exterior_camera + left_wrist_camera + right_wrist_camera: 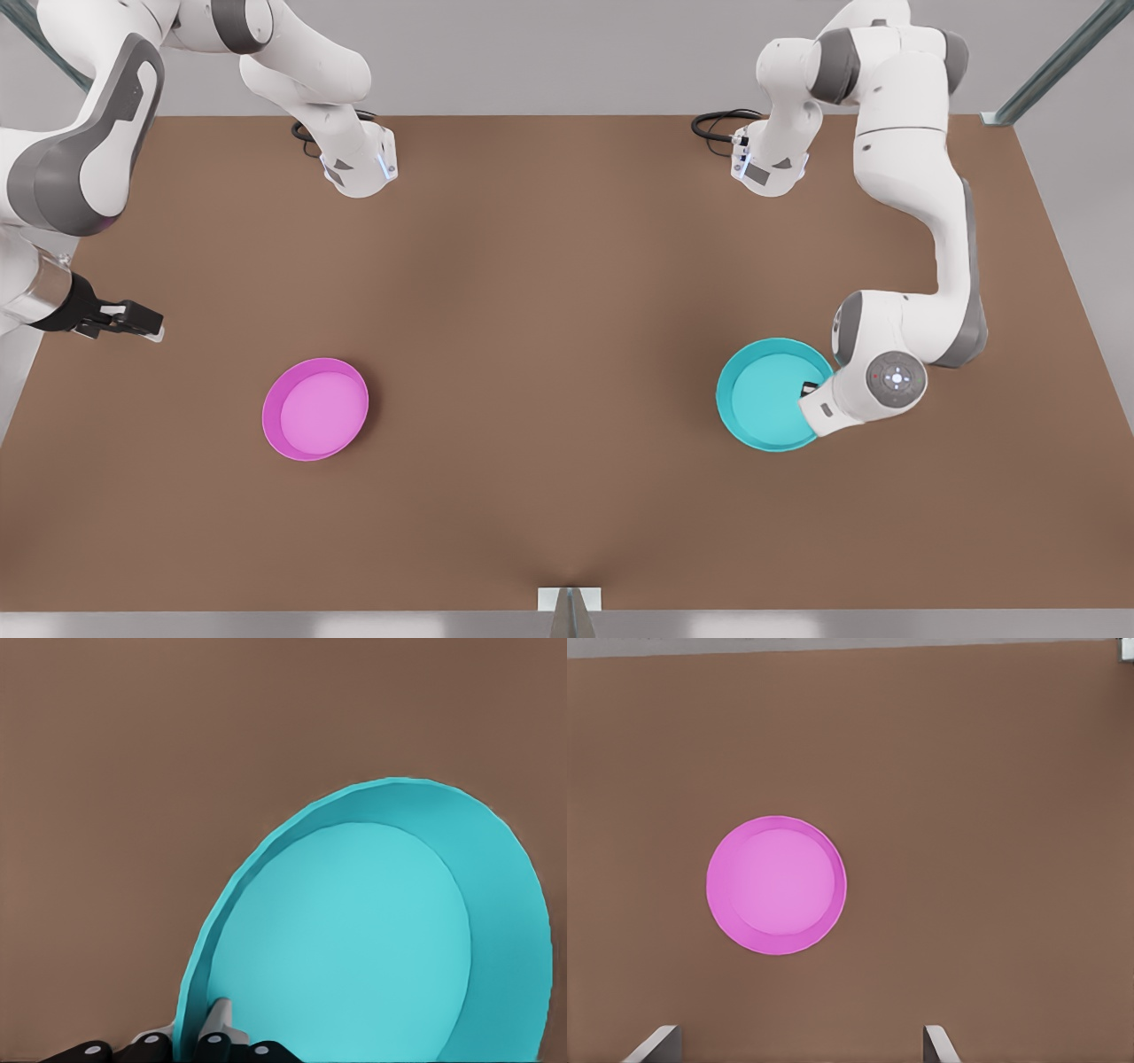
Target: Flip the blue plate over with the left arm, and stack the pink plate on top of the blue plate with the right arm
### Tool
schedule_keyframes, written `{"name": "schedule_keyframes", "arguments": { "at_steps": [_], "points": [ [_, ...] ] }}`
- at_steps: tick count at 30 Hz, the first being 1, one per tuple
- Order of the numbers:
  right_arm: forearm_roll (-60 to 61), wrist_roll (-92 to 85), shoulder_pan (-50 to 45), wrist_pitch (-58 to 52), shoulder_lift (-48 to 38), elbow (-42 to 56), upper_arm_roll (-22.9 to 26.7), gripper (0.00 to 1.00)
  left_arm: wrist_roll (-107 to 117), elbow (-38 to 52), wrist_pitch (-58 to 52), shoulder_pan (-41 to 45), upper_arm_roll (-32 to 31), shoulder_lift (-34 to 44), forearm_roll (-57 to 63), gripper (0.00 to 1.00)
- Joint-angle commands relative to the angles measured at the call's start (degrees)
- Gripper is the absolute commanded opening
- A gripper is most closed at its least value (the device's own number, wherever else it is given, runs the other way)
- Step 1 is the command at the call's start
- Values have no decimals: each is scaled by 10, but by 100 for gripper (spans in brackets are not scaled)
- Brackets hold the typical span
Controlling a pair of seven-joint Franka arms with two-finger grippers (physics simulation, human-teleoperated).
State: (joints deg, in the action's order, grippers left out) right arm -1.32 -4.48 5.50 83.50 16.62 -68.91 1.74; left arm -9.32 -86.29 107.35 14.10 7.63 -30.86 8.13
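Left wrist view: left end effector (197,1038) clamps the rim of the blue plate (372,939), one finger (219,1019) inside the rim, the other outside. Plate is tilted, hollow side toward the camera, nothing in it. Front view: the same end effector (808,388) sits at the plate's (764,394) edge on the front view's right; that edge looks raised off the brown counter (549,292). Pink plate (315,408) lies flat, hollow side up, empty, well apart from the blue plate toward the front view's left. Right end effector (146,326) hovers beyond the pink plate, farther left; right wrist view shows fingers (656,1043) spread wide, grasping nothing, pink plate (776,885) below.
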Motion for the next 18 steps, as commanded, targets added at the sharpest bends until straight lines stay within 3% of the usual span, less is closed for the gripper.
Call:
{"name": "schedule_keyframes", "arguments": {
  "at_steps": [1, 18],
  "points": [
    [-1, 0, 0, 0, 0, 0, 0, 100, 7, 0, -1, 3, 0, 0, 29, 24],
    [0, 0, -1, 1, 1, 0, -1, 100, 351, -34, -40, 209, 0, 8, 365, 24]
  ]
}}
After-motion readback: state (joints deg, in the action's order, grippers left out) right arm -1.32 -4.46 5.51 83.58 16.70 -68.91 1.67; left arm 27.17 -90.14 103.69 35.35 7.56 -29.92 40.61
